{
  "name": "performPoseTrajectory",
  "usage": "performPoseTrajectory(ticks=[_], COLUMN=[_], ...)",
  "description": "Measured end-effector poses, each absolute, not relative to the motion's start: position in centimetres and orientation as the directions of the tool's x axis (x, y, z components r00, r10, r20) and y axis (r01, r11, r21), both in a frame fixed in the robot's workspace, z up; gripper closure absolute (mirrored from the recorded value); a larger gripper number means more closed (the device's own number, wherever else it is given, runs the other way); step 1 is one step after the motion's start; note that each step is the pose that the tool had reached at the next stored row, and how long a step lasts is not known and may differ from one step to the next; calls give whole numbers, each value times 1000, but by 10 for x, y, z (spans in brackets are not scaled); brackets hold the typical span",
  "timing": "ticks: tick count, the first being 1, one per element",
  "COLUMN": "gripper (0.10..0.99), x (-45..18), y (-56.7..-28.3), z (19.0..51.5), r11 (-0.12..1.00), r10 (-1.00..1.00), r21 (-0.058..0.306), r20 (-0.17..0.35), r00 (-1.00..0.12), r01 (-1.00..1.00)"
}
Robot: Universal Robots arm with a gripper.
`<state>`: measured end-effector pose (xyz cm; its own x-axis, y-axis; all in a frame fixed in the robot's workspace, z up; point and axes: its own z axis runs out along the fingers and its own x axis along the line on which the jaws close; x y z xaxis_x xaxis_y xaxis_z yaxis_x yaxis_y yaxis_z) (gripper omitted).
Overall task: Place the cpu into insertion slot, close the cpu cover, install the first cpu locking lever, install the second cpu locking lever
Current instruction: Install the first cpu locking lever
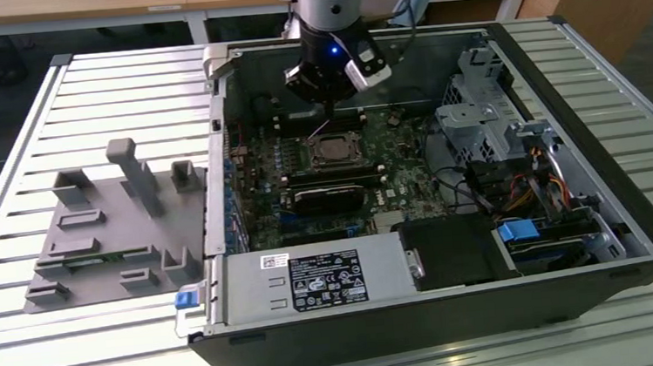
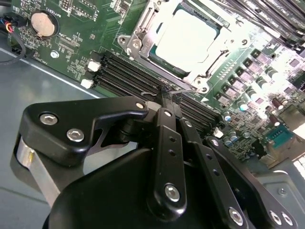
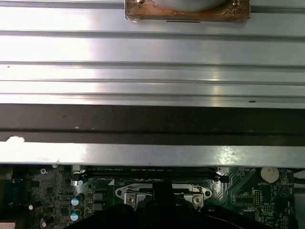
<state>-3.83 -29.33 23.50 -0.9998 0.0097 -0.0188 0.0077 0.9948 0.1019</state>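
The cpu (image 2: pixel 186 40), a pale square chip, lies in the insertion slot (image 2: pixel 126 42) on the green board, seen from the exterior view as a small square (image 1: pixel 334 152). The silvery cpu cover (image 2: pixel 204 72) lies flat around the chip. A thin wire locking lever (image 2: pixel 150 94) ends just beside my fingertips. My gripper (image 2: pixel 167 98) is shut, with the lever between its fingers. In the exterior view the gripper (image 1: pixel 327 117) points down at the socket's far edge. In the first wrist view its dark tip (image 3: pixel 162 191) stands in front of the socket.
Black memory slots (image 2: pixel 128 78) run between gripper and socket. More memory slots (image 1: pixel 329 178) lie on the socket's near side. A power supply box (image 1: pixel 317 280) fills the case front, a drive cage (image 1: pixel 486 127) the exterior view's right. A grey fixture (image 1: pixel 109 226) stands outside the case on the left.
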Motion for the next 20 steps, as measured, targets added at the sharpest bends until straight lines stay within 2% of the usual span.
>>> performPoseTrajectory(ticks=[20], gripper=[976], x=[-23], y=[-291], z=[218], r11=[995], r10=[10], r21=[102], r20=[-19], r00=[-1000], r01=[8])
